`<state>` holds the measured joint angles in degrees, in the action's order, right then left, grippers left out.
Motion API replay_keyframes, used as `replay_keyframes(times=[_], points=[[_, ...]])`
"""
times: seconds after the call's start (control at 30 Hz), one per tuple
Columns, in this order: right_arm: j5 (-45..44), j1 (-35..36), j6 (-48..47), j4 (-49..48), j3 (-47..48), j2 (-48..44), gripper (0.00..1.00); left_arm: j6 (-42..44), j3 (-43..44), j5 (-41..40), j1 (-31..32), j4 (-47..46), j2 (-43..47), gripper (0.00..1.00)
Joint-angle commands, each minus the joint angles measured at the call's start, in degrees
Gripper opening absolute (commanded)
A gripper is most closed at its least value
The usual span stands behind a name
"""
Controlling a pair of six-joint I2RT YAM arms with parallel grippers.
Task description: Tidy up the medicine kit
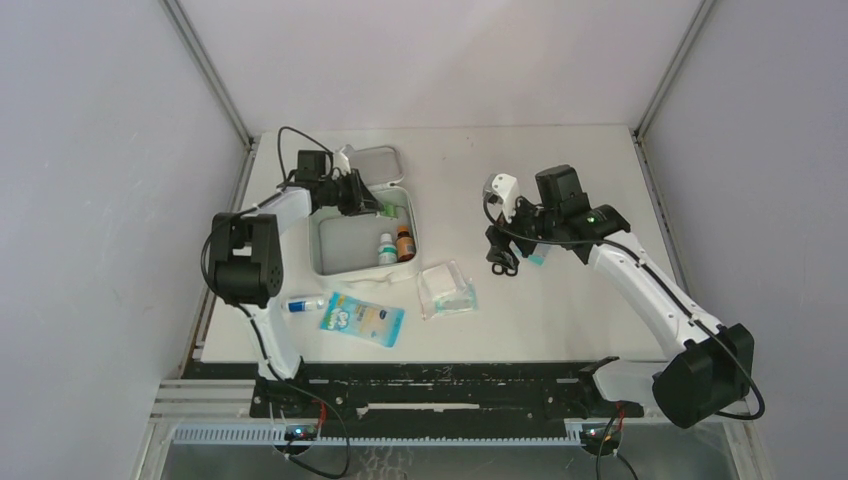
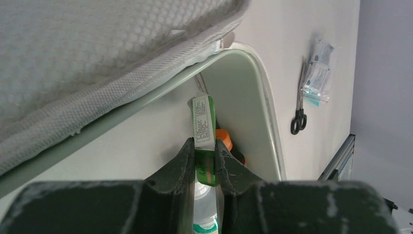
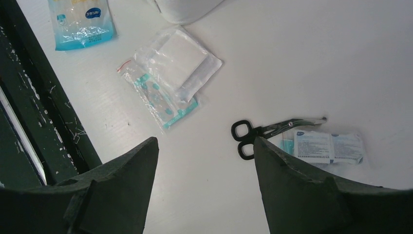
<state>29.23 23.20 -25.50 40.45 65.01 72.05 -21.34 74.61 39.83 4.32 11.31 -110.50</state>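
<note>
Case of white soft fabric, rounded-square zip medicine kit [image 1: 345, 245], open on white table [image 1: 560, 160], grey mesh lid [image 1: 375, 163] tipped back; at its far corner, left gripper [image 2: 204, 144] pinching slim green-and-white box [image 2: 203, 122]; well right of it, right gripper [image 3: 205, 141] spread above black-handled scissors [image 3: 258, 131].

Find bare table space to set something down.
Bare: the near-right table, from the clear plastic pouch to the edge, nearer than the black-handled scissors; also the middle between the white zip case and scissors. Crowded: before the case, by the blue-and-white flat packet.
</note>
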Motion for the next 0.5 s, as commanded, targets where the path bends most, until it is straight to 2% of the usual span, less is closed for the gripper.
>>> replay_keyframes(times=[0.0, 0.47], points=[[1.50, -0.71, 1.18, -2.30, -0.34, -1.75, 0.71, 1.41, 3.26, 0.06, 0.10, -0.98, -0.92, 0.19], [2.32, -2.25, 1.41, -3.00, -1.72, -2.44, 0.70, -0.58, 3.75, 1.47, 2.27, -3.15, -3.61, 0.20]])
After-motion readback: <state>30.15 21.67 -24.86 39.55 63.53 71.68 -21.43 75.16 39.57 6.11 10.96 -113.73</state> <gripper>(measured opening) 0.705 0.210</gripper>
